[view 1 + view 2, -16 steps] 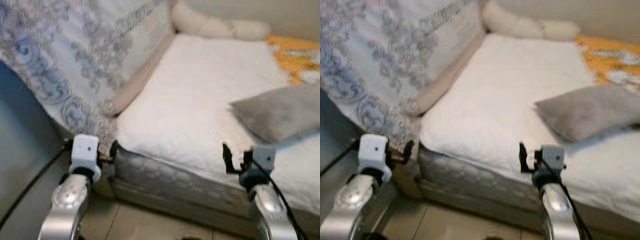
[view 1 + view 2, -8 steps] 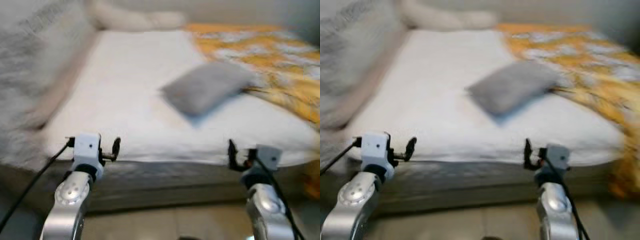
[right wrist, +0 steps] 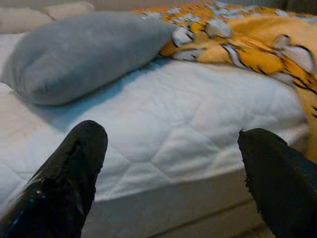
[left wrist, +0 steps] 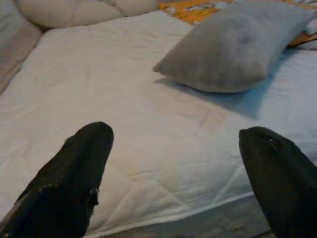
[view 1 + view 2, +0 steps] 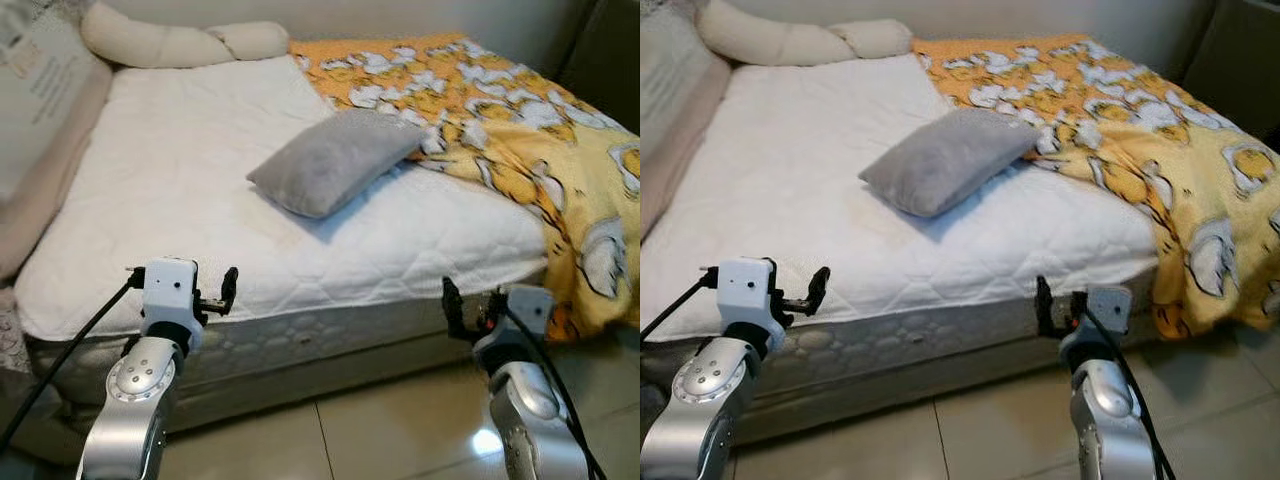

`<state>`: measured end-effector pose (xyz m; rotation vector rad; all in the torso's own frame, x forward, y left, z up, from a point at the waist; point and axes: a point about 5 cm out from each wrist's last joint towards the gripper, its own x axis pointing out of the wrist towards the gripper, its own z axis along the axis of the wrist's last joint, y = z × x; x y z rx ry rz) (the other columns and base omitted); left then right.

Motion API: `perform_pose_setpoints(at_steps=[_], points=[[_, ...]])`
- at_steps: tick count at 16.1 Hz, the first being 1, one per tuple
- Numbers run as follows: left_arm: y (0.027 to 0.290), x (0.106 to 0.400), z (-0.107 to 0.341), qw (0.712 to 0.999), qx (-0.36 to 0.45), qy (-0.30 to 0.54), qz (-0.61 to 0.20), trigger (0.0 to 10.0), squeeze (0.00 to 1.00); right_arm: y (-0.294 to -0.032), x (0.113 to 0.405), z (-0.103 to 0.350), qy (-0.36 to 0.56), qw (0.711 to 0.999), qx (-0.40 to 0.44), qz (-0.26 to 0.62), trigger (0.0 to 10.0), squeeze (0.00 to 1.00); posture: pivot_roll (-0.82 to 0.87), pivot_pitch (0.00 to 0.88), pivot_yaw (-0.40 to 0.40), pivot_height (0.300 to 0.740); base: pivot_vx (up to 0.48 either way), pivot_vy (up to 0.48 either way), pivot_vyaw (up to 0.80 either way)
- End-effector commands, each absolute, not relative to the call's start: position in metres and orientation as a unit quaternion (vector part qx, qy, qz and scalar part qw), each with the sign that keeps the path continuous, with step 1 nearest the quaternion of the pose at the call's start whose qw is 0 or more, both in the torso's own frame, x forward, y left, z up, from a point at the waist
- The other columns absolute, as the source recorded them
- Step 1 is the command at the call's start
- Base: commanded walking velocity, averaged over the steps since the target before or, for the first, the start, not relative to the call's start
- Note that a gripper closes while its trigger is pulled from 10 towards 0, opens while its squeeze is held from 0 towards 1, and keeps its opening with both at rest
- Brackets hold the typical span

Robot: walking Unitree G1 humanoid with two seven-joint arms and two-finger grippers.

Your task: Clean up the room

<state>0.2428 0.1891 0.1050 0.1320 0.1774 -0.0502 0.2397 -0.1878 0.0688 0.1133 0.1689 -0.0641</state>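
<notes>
Two silver arms reach forward at the foot of a bed, both stopped short of the mattress edge. Over at nine o'clock, a pale padded bolster runs along the left side of the white quilted mattress. Up at eleven o'clock, a cream, knotted roll cushion lies across the head of the bed against the wall. The left gripper hovers at seven o'clock, just in front of the mattress edge, its two black fingers spread wide apart with nothing between them; the wrist view shows bare white quilting beyond the tips. Near the middle of the bed, a grey pillow lies flat and slanted on the mattress, its far corner touching the blanket. From twelve to three o'clock, an orange and yellow blanket with white flower shapes covers the right half of the bed and hangs over the corner towards the glossy tiled floor. The right gripper sits at five o'clock, just beside the mattress corner and near the hanging blanket, its fingers likewise well apart and empty, with the grey pillow and blanket ahead of them.
</notes>
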Motion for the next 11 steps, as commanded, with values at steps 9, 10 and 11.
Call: perform_pose_setpoints(at_steps=[9, 10, 11], points=[[0.1929, 0.2483, 0.1067, 0.993, 0.069, 0.094, -0.007, 10.0, 0.0, -0.1868, 0.2482, 0.0778, 0.081, 0.995, 0.061, -0.007, 10.0, 0.0, -0.03, 0.0, 0.0, 0.74, 0.317, 0.0, 0.0], [0.193, 0.2483, 0.1065, 0.993, 0.069, 0.095, -0.007, 10.0, 0.0, -0.1869, 0.2482, 0.078, 0.081, 0.995, 0.059, -0.008, 10.0, 0.0, -0.03, 0.0, 0.0, 0.74, 0.33, 0.0, 0.0], [0.193, 0.2483, 0.1063, 0.993, 0.069, 0.095, -0.007, 10.0, 0.0, -0.1869, 0.2483, 0.0782, 0.082, 0.995, 0.057, -0.007, 10.0, 0.0, -0.04, 0.0, 0.0, 0.74, 0.33, 0.0, 0.0]])
